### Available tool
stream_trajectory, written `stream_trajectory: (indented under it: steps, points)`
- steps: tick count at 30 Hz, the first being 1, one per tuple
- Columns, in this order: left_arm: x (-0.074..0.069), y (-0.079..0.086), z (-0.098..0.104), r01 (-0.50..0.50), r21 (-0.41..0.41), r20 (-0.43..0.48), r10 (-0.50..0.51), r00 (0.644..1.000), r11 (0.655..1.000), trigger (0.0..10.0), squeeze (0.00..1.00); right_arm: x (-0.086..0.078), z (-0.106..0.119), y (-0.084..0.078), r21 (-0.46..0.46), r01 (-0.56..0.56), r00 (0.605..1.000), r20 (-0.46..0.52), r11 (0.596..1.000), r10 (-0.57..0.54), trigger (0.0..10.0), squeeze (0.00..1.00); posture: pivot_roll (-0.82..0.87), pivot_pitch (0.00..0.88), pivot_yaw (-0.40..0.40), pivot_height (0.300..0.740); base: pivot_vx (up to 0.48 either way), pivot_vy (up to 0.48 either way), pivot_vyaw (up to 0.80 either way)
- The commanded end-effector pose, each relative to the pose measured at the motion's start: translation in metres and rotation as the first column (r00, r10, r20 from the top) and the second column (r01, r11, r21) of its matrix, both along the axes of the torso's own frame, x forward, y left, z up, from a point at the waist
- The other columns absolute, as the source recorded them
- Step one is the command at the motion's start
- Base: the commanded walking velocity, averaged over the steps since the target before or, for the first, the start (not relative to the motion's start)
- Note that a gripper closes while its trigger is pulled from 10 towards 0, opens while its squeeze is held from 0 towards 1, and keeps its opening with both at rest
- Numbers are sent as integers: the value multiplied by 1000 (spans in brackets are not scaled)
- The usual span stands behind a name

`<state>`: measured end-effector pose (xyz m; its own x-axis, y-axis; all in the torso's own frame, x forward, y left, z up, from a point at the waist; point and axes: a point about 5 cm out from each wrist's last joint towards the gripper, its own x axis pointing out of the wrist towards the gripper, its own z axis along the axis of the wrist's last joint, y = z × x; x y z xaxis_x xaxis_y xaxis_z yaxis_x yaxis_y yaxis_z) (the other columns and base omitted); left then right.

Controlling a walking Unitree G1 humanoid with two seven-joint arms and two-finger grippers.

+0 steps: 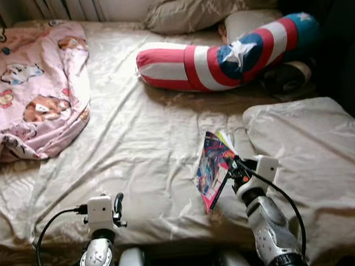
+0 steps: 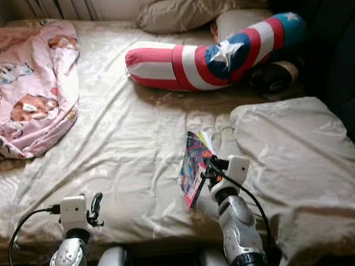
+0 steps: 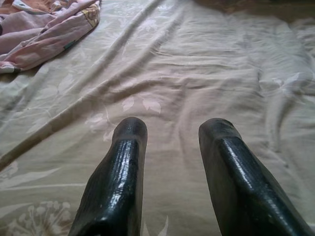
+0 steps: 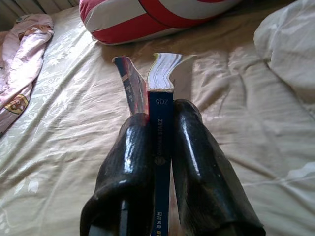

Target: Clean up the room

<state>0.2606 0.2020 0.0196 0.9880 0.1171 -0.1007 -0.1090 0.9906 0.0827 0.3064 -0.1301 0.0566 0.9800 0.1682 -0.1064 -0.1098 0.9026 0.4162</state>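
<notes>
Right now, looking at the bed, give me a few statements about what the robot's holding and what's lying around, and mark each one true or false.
1. The right tool is shut on a comic book. True.
2. The left tool holds the pink blanket. False: it is open over the bedsheet, holding nothing.
3. The red, white and blue star pillow lies on the floor. False: it lies on the bed.
4. The pink blanket lies to the robot's left. True.

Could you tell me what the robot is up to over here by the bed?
It is tidying a bed. The right gripper is shut on a colourful book, held upright above the sheet. The left gripper hovers open near the bed's front edge. A pink blanket and a striped pillow lie further back.
</notes>
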Motion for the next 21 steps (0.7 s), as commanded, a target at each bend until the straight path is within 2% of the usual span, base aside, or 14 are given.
stream_trajectory:
  steps: [1, 5, 9, 12, 17, 19, 21]
  points:
    - [-1, 0, 0, -2, -10, -3, 2, 1000, 1000, 10000, 0, 2, 9, -1, 43, -7, 999, 54, 999, 5, 10000, 0, 115, 168, -80, 639, 0, 0, 0]
    - [0, 0, 1, 0, -9, -2, 0, 1000, 1000, 10000, 0, 5, 14, -1, 154, -1, 998, 63, 988, -9, 10000, 0, 115, 168, -79, 639, 0, 0, 0]
    - [0, 1, 2, 2, -4, -5, -2, 1000, 1000, 10000, 0, 10, 24, 1, 170, -50, 992, 120, 984, 29, 10000, 0, 117, 171, -74, 639, 0, 0, 0]
    - [0, 0, 2, 7, -3, -6, -7, 1000, 1000, 10000, 0, 18, 24, -7, 274, -2, 996, 90, 962, -23, 10000, 0, 120, 174, -69, 639, 0, 0, 0]
    - [0, 1, 3, 15, 0, -5, -14, 1000, 1000, 10000, 0, 24, 17, -18, 353, 60, 997, 27, 934, -74, 10000, 0, 124, 179, -59, 639, 0, 0, 0]
    - [-1, 1, 3, 18, 3, -6, -18, 1000, 1000, 10000, 0, 27, 14, -20, 382, 42, 999, 16, 923, -52, 10000, 0, 131, 182, -52, 639, 0, 0, 0]
    - [-1, 2, 3, 21, 7, -6, -21, 1000, 1000, 10000, 0, 31, 16, -21, 454, 10, 999, 27, 891, -25, 10000, 0, 142, 189, -44, 639, 0, 0, 0]
